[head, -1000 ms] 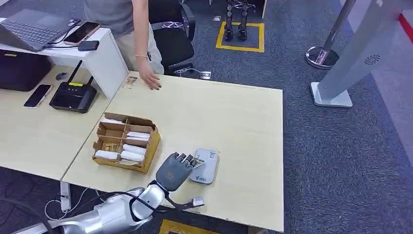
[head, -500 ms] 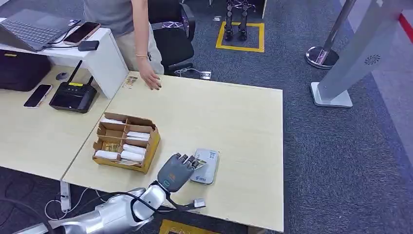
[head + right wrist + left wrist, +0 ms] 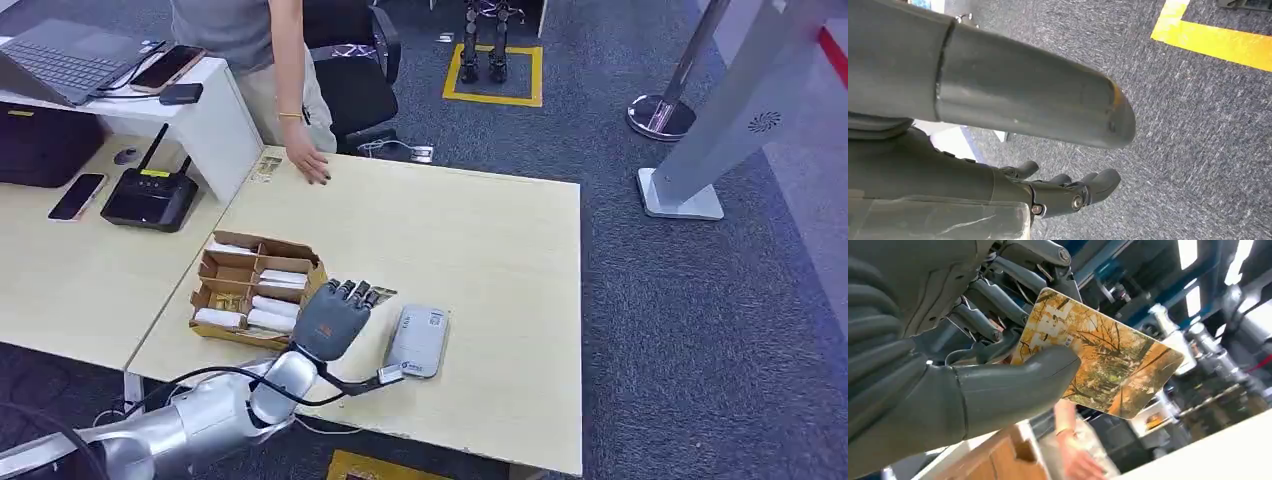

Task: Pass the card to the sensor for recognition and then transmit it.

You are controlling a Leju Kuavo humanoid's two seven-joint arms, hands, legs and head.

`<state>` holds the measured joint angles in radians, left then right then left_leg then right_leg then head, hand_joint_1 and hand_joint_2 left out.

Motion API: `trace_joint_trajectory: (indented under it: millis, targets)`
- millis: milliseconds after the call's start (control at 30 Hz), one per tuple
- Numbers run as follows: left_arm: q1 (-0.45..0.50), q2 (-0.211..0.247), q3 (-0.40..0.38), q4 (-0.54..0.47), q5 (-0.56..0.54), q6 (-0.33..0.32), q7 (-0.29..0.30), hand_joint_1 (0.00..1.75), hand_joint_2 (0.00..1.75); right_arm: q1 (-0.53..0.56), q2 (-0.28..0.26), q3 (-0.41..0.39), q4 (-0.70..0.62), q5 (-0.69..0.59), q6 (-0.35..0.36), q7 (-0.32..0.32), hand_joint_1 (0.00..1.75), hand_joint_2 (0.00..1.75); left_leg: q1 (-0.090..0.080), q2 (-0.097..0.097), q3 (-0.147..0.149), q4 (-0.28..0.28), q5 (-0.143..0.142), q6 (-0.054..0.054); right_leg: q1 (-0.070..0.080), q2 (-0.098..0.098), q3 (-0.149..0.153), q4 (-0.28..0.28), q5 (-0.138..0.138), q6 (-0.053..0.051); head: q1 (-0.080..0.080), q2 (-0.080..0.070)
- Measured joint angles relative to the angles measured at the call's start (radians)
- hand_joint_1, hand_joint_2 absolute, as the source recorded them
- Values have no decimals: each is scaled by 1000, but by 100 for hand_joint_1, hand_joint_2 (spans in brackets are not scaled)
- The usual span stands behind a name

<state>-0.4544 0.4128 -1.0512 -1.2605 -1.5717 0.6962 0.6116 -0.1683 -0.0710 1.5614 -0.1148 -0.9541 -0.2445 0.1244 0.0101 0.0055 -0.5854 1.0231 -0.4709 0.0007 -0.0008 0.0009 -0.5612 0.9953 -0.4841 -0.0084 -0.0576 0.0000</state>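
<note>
A pale wooden counter (image 3: 480, 240) stands on grey carpet, a person's hand (image 3: 308, 163) resting at its far edge. Near the front, the left hand (image 3: 333, 318) hovers between a cardboard box (image 3: 260, 290) and the grey sensor (image 3: 419, 340). The left wrist view shows its thumb and fingers pinching the autumn-patterned card (image 3: 1098, 365). The right hand (image 3: 1068, 192) hangs over the carpet, fingers loosely curled, holding nothing.

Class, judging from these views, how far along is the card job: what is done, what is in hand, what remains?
Done: card picked up. In hand: left hand holds it between cardboard box and grey sensor, off the reader; whether it was read is not visible. Left: passing it towards the person's hand.
</note>
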Motion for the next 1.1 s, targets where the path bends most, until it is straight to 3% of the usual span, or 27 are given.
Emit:
trace_joint_trajectory:
  millis: [67,167,200,267,367,533,667,833,1100]
  targets:
    - [60,-2,100,-61,1,0,-132,175,175,0,0,0,0,-8,-1,-3,0,0,0,1,0,0,0,0,0,1,-1,0,0,0,0,0]
    - [158,-59,305,-154,49,1,-345,175,175,5,0,0,0,-14,-2,-5,0,0,0,0,-1,0,0,0,0,1,-1,0,0,1,0,0]
    - [184,-88,377,-181,84,1,-424,175,175,6,0,0,0,-15,-2,-5,0,0,0,1,-1,0,0,0,0,1,-1,-1,0,1,0,0]
    - [231,-149,524,-213,194,1,-635,175,175,9,0,0,0,-17,-2,-5,0,0,-1,1,0,0,-1,1,-1,1,-1,-1,0,1,-1,0]
    - [268,-238,731,-239,302,1,-827,175,175,13,0,0,0,-13,-1,-5,0,0,-1,1,0,0,-1,1,-1,1,0,0,0,1,-1,0]
    - [287,-306,933,-251,334,1,-889,175,175,12,0,0,0,-3,1,-4,0,0,0,0,0,0,0,0,0,0,0,0,0,0,-1,0]
    - [286,-321,1028,-249,420,1,-908,175,175,10,1,0,0,1,3,-2,0,0,0,0,0,0,0,0,0,0,0,0,0,0,-1,0]
    - [263,-301,1068,-219,640,-6,-903,175,175,8,1,0,0,3,3,-2,0,0,0,0,0,0,0,0,0,0,0,0,0,0,-1,0]
    - [218,-262,1101,-153,1006,-119,-945,175,175,7,3,0,0,3,3,0,0,0,0,0,0,0,0,0,0,0,0,0,0,0,-1,0]
